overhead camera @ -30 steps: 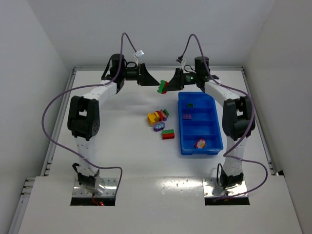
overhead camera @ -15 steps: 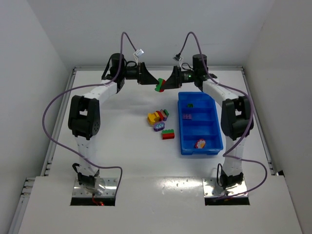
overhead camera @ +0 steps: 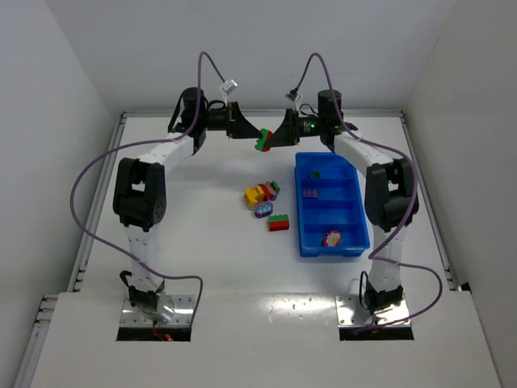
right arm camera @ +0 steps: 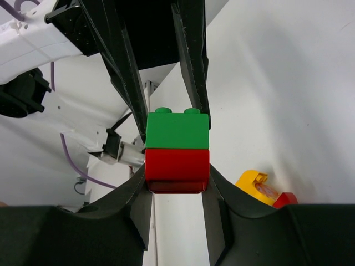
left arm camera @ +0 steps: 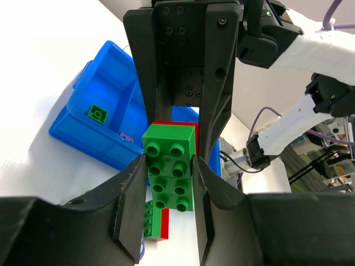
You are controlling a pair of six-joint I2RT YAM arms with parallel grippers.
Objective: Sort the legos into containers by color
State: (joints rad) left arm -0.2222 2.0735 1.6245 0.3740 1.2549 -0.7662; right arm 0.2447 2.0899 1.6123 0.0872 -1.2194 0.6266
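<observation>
Left pincer (left arm camera: pixel 168 166): clenched on the green half of a green-and-red brick (left arm camera: pixel 169 151), fingers pressed against both of its sides. Right pincer (right arm camera: pixel 177 173): clenched on the red half of the same brick, pads tight on both flanks. The two pincers face each other tip to tip, with the brick bridging them, held up off the counter (overhead camera: pixel 202 234) at its far middle. In the right wrist view green sits on top and red underneath.

Toward the arm bases from the pincers is a loose cluster on the counter: a yellow brick (overhead camera: pixel 254 195) touching a red one and a small green-purple piece. Just nearer than that sit a purple brick (overhead camera: pixel 263 209) and then a green-over-red brick (overhead camera: pixel 278 222).

To the right of that cluster, and nearer than the right pincer, is the blue tray (overhead camera: pixel 343 214), long axis running away from the bases. The compartment closest to the pincers has a small green brick (overhead camera: pixel 315 174). The next one holds a purple brick (overhead camera: pixel 310 193). The one closest to the bases has a pink-yellow piece (overhead camera: pixel 332 238); I can't tell its exact shape.
</observation>
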